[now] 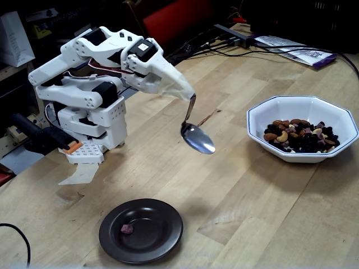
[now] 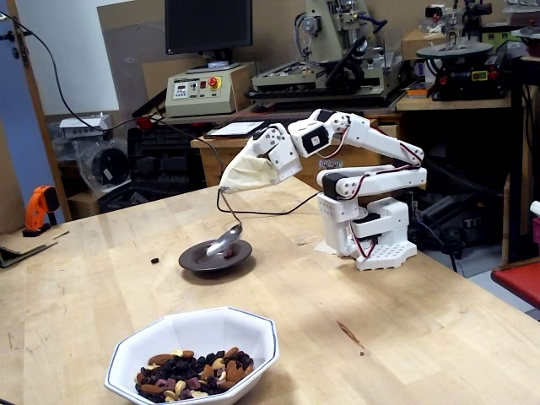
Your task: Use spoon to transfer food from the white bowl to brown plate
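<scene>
Spoon (image 1: 197, 137) held aloft over bare table (image 1: 252, 202), between brown plate (image 1: 162, 238) and white bowl (image 1: 303, 106).

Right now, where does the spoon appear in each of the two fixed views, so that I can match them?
In a fixed view the spoon hangs in the air centre frame, between the brown plate at bottom left and the white bowl at right.
In a fixed view the spoon sits left of centre, its bowl drawn in front of the brown plate.
Shared landmark: the white bowl.
</scene>
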`<state>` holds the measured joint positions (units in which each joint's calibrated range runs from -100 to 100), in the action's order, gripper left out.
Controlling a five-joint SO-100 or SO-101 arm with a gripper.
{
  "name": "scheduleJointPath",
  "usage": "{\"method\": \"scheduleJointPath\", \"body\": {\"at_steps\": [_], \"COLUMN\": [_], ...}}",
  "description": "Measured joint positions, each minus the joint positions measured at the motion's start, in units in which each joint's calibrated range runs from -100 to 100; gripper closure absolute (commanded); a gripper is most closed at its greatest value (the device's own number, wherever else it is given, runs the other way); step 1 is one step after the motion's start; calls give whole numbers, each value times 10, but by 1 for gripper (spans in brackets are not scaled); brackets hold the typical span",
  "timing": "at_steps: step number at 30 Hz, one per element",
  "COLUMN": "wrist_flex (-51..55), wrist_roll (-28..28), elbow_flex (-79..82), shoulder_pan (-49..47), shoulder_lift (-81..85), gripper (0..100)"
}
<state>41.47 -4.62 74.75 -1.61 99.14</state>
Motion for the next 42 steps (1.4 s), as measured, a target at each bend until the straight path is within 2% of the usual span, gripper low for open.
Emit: {"method": "scheduleJointPath", "body": {"at_steps": [5, 15, 29, 42], "wrist_flex": [-3, -118, -180, -358], "wrist_roll": [0, 0, 0, 1], "elbow_flex": [0, 0, 90, 229], "shoulder_pan": [-10, -13, -13, -13], "shoulder_lift": [0, 0, 0, 0], "gripper": [96, 96, 96, 96]}}
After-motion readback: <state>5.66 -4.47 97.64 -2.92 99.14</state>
